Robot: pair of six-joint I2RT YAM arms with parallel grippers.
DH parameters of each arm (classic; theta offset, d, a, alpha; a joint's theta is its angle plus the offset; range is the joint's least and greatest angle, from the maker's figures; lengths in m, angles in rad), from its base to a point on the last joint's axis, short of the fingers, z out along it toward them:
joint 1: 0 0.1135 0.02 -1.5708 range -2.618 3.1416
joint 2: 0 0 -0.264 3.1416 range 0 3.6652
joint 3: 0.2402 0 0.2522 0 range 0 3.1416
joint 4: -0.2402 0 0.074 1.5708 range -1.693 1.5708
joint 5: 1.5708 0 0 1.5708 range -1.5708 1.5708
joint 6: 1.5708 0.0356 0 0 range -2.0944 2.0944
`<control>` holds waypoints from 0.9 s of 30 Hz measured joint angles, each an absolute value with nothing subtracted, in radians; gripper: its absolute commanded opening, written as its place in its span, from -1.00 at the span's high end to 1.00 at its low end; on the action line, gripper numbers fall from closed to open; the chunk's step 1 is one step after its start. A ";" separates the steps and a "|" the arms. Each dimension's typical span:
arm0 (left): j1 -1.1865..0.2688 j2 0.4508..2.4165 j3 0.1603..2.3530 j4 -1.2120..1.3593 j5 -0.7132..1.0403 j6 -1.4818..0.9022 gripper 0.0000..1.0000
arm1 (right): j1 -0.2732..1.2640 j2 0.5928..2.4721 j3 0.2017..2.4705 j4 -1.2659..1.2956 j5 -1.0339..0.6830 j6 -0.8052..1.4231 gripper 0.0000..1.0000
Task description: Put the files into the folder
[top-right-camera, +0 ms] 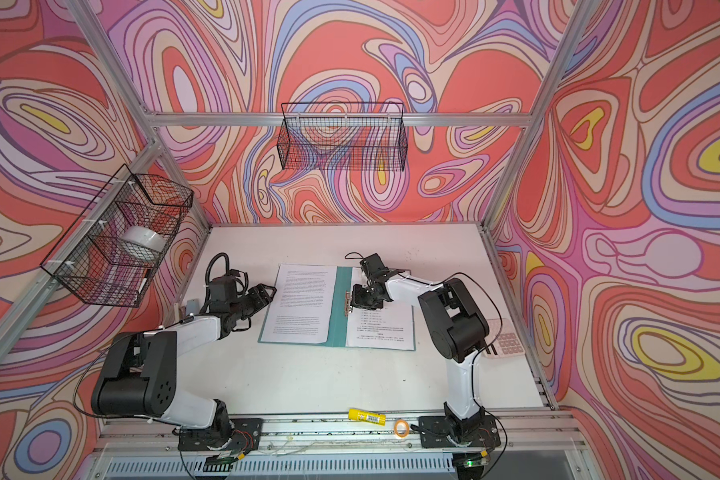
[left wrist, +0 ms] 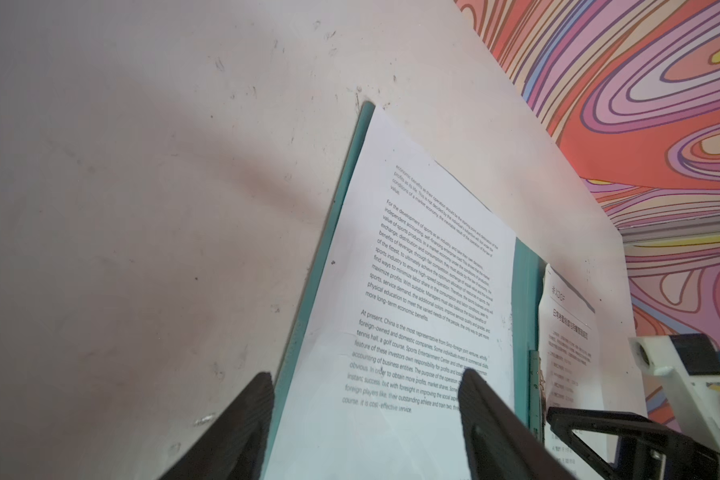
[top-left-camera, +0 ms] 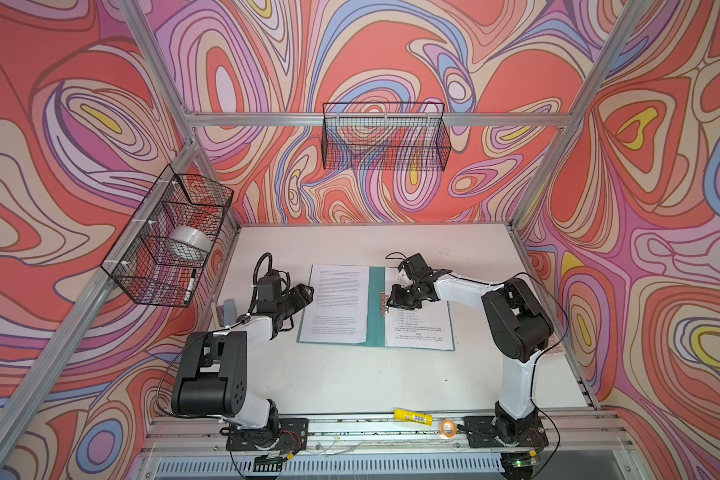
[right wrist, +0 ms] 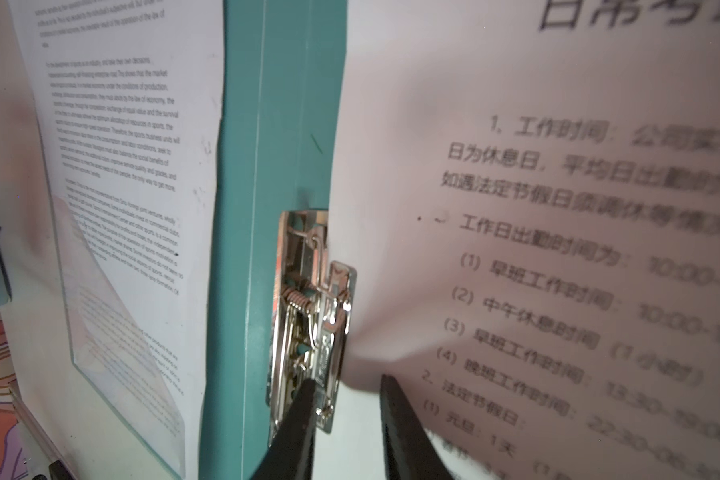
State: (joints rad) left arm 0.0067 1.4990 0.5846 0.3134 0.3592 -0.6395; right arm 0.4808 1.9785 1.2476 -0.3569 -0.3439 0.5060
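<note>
Folder (top-left-camera: pixel 375 291) open flat, frame centre; 2 files (top-left-camera: pixel 335 303) on its flaps. Left gripper (left wrist: pixel 366 382) open over left sheet (left wrist: pixel 412 291). Right gripper (right wrist: pixel 347 384) at metal clip (right wrist: pixel 308 316), jaws slightly apart, grip unclear.

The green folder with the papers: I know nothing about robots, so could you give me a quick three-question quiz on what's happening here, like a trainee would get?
1. True or false: the folder lies shut.
2. Pick one. The left gripper has its jaws: A) wide apart, B) clamped on a sheet, C) out of sight.
3. Fill in: the right gripper has its fingertips at the folder's metal ____.

Key: 1 false, it lies open; 2 A; 3 clip.
</note>
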 measured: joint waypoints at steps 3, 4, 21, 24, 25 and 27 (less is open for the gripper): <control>0.007 1.470 0.556 0.302 0.358 -0.640 -0.39 | 0.478 1.977 1.241 -0.347 -0.353 0.506 0.44; 0.007 1.460 0.548 0.297 0.356 -0.640 -0.40 | 0.477 1.976 1.241 -0.346 -0.355 0.506 0.44; 0.001 0.694 0.337 -0.148 0.240 -0.845 -0.49 | 0.466 1.783 1.176 -0.349 -0.363 0.525 0.40; 0.001 0.595 0.337 -0.264 0.226 -0.878 -0.52 | 0.466 1.802 1.155 -0.344 -0.363 0.529 0.39; 0.001 0.590 0.337 -0.293 0.224 -0.885 -0.52 | 0.466 1.813 1.148 -0.343 -0.364 0.532 0.40; 0.001 0.614 0.333 -0.322 0.227 -0.892 -0.52 | 0.466 1.834 1.144 -0.342 -0.365 0.537 0.40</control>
State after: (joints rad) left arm 0.0006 0.6136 0.3328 -0.3222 0.2268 -0.8917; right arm 0.4656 1.8339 1.1439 -0.3416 -0.3649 0.5373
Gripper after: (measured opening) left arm 0.759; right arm 0.303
